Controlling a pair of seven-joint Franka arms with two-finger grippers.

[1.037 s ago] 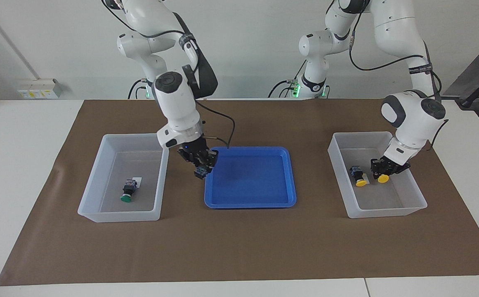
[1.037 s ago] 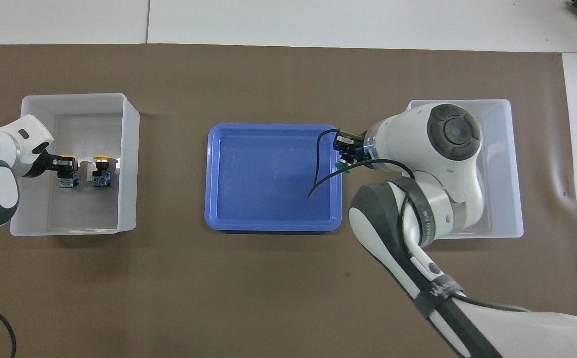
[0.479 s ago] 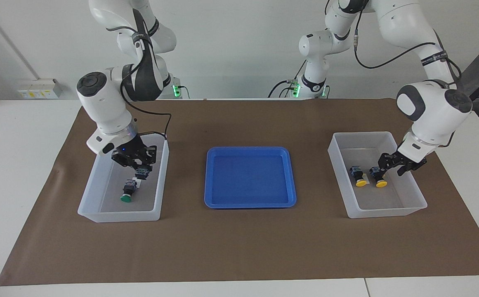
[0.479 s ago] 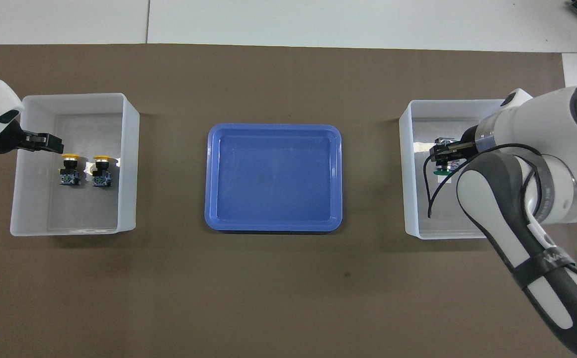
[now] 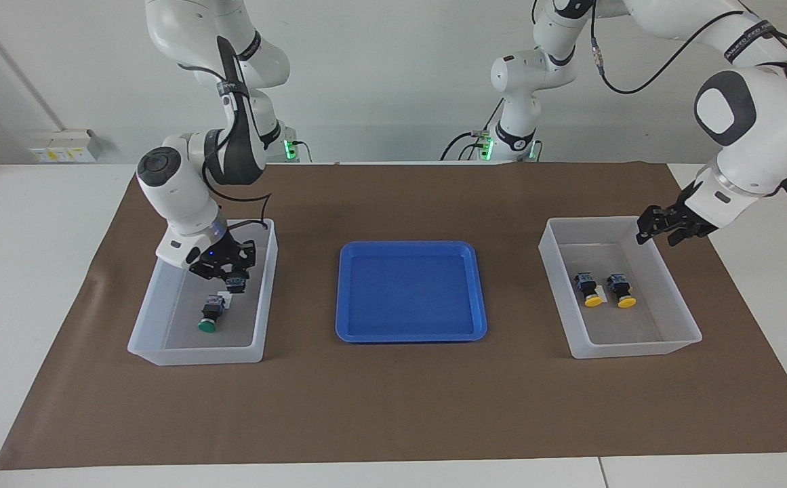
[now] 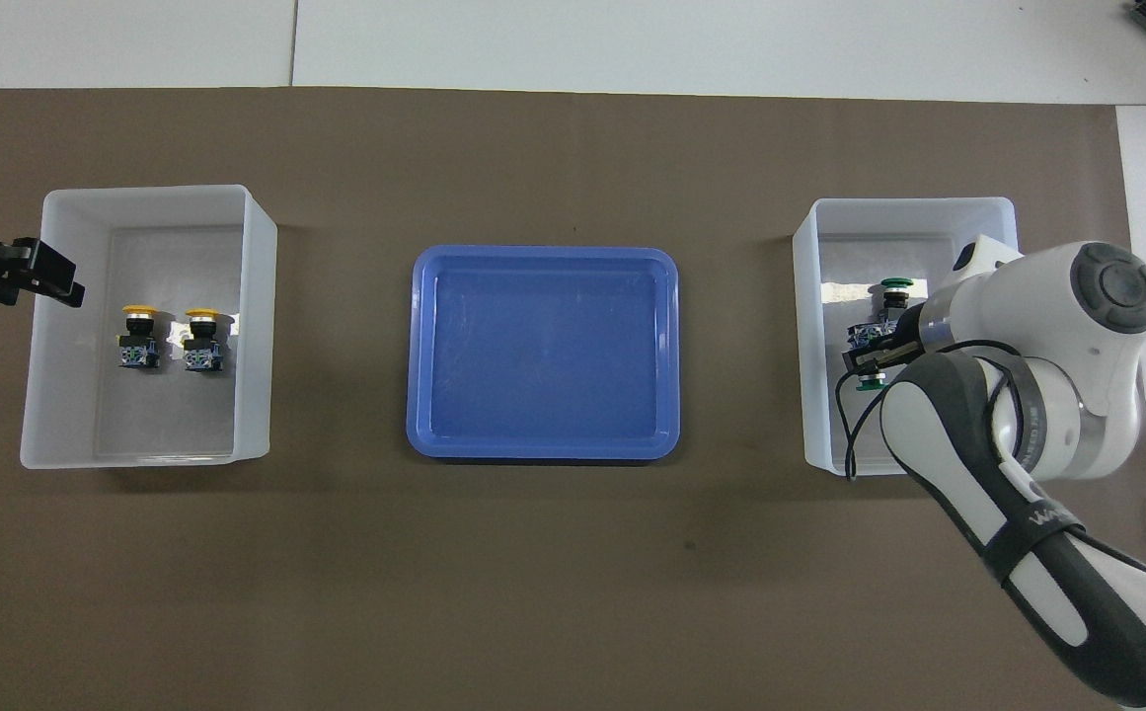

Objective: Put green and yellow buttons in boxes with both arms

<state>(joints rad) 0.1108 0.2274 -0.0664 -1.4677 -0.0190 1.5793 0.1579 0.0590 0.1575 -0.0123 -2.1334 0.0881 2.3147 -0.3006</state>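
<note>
Two yellow buttons [image 5: 593,289] [image 5: 621,291] lie side by side in the box [image 5: 630,343] at the left arm's end; they also show in the overhead view [image 6: 138,336] [image 6: 202,338]. My left gripper [image 5: 661,229] is open and empty, raised over that box's rim [image 6: 39,276]. One green button [image 5: 209,317] lies in the box [image 5: 196,356] at the right arm's end. My right gripper [image 5: 230,274] is low inside that box, shut on the second green button [image 5: 236,282], beside the lying one [image 6: 893,291].
A shallow blue tray [image 5: 410,291] sits in the middle of the brown mat between the two boxes, with nothing in it. A small white sticker [image 5: 226,296] lies on the floor of the box at the right arm's end.
My right arm swung from the blue tray's edge into its box with the green button and lowered. My left gripper let go of the second yellow button and rose out over the rim.
</note>
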